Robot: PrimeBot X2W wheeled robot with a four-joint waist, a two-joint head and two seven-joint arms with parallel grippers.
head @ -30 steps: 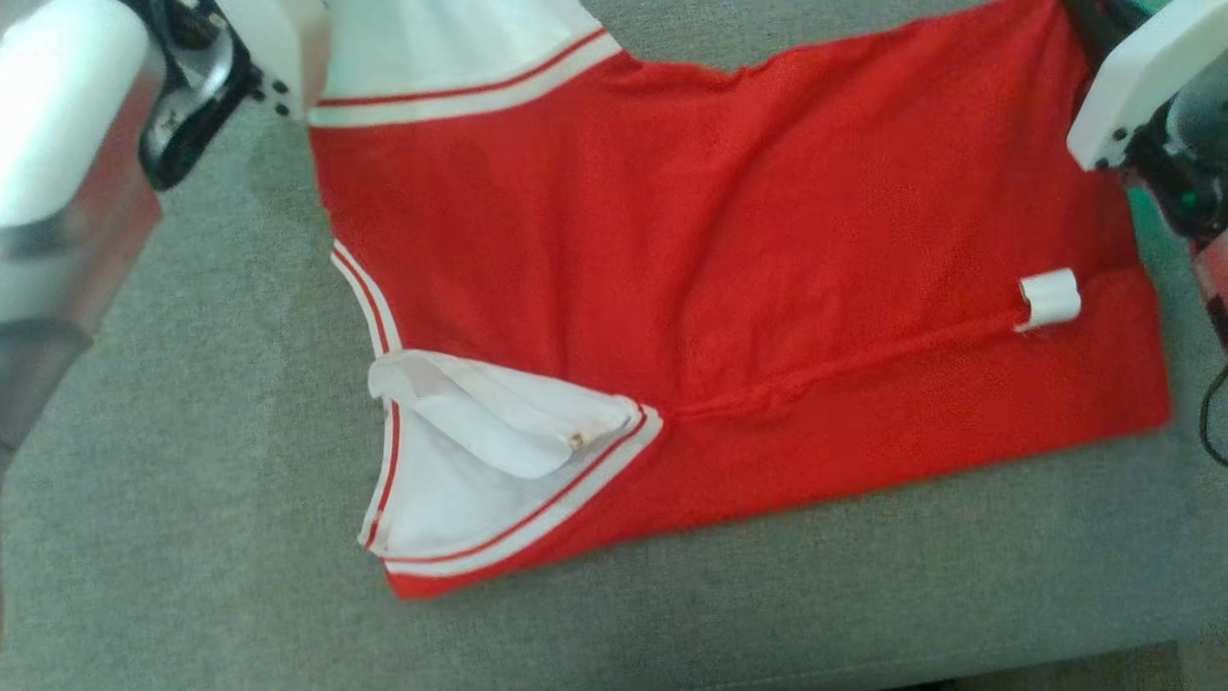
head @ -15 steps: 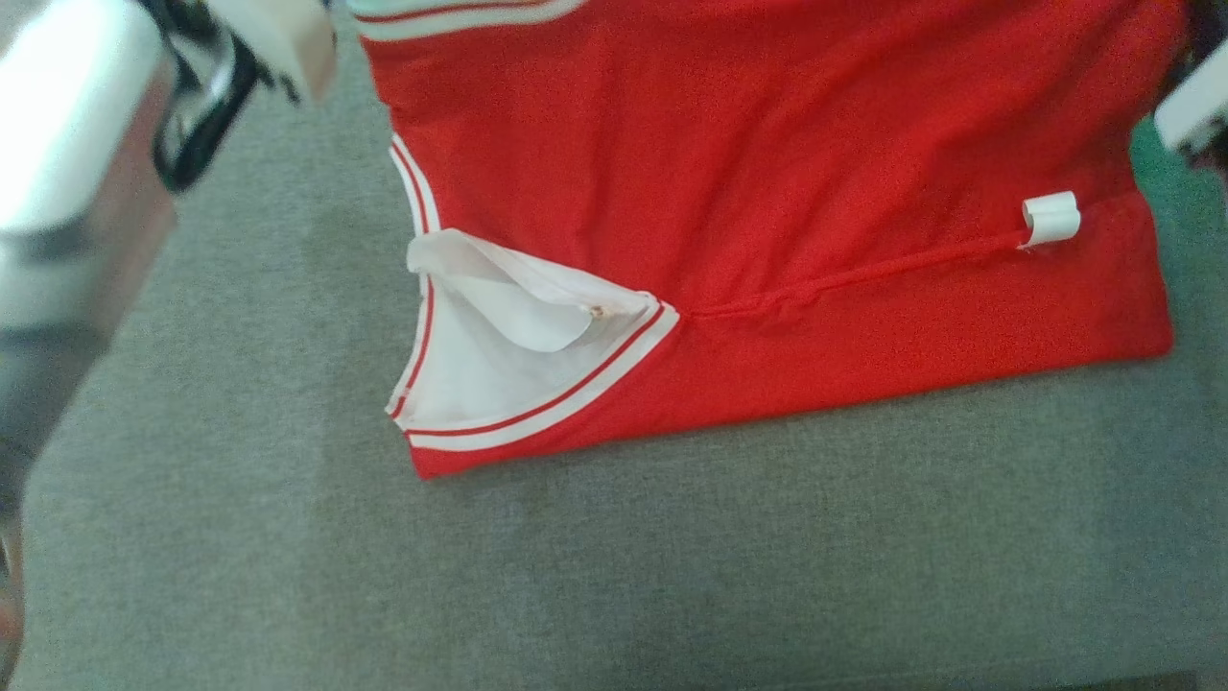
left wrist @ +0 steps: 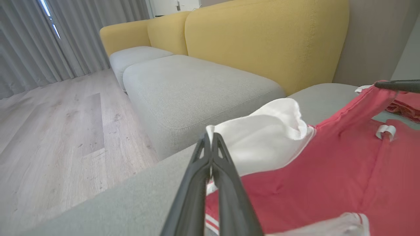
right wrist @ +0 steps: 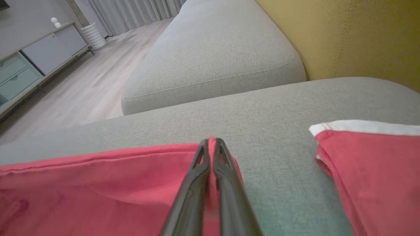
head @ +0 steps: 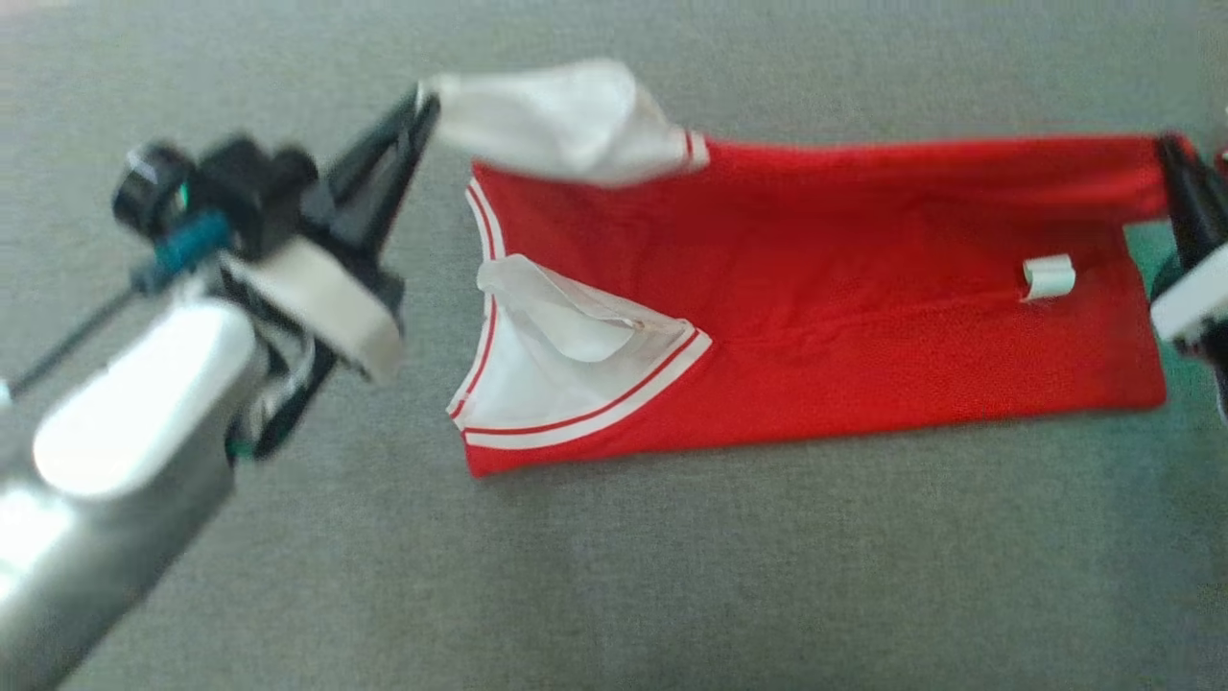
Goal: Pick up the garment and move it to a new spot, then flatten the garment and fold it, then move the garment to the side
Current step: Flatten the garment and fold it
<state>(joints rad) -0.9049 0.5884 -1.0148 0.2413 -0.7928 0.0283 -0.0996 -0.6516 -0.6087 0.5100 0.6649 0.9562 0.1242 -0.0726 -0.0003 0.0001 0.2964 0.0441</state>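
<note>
The left jaws pinch the white sleeve of the red garment, the right jaws pinch its opposite red corner; the garment lies on the grey sofa cushion, far edge raised.

Garment on seat cushion, betw. L jaws & R jaws.

Red garment with white sleeves, part lifted, part flat on the grey sofa seat.

Far edge is raised and stretched between my left hand, pinched shut on the far sleeve, and my right hand, pinched shut on the red hem corner. Near half lies flat. The near sleeve has red-striped trim and is flipped open. A small white tag curls up near the hem end.
</note>
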